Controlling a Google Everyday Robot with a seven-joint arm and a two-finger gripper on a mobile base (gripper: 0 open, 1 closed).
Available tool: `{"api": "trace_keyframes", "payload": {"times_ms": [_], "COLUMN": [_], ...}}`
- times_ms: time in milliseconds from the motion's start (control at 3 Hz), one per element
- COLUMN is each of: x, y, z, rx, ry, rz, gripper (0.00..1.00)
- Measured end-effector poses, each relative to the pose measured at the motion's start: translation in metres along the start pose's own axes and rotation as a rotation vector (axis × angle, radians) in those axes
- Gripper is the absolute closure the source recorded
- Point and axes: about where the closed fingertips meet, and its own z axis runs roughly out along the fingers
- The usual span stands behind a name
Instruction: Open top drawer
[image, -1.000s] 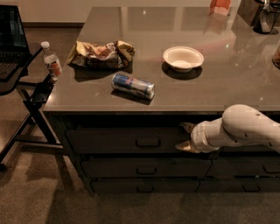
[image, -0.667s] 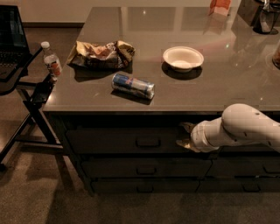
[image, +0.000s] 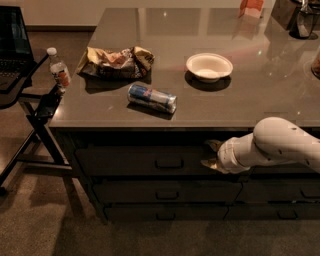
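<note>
The top drawer (image: 125, 161) is the wide dark front just under the counter edge, and it looks closed. Its small metal pull handle (image: 169, 163) sits at the centre of the panel. My gripper (image: 210, 154) is at the end of the white arm (image: 280, 147), which reaches in from the right. It is in front of the right part of the drawer front, a short way right of the handle. Its two fingers are closed.
Two shallower drawers (image: 165, 192) lie below, and a narrower stack (image: 285, 192) is to the right. On the counter (image: 240, 100) are a lying can (image: 151, 98), a white bowl (image: 209, 66) and a crumpled chip bag (image: 116, 61). A folding stand (image: 35, 117) with a bottle (image: 58, 70) stands left.
</note>
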Motion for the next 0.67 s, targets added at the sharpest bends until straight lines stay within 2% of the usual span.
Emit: {"api": "trace_keyframes", "payload": {"times_ms": [667], "x": [-0.0020], "y": [0.0019], "z": [-0.0053], "rx": [-0.003], "ry": [-0.002], "rz": [0.007], "gripper": [1.00]}}
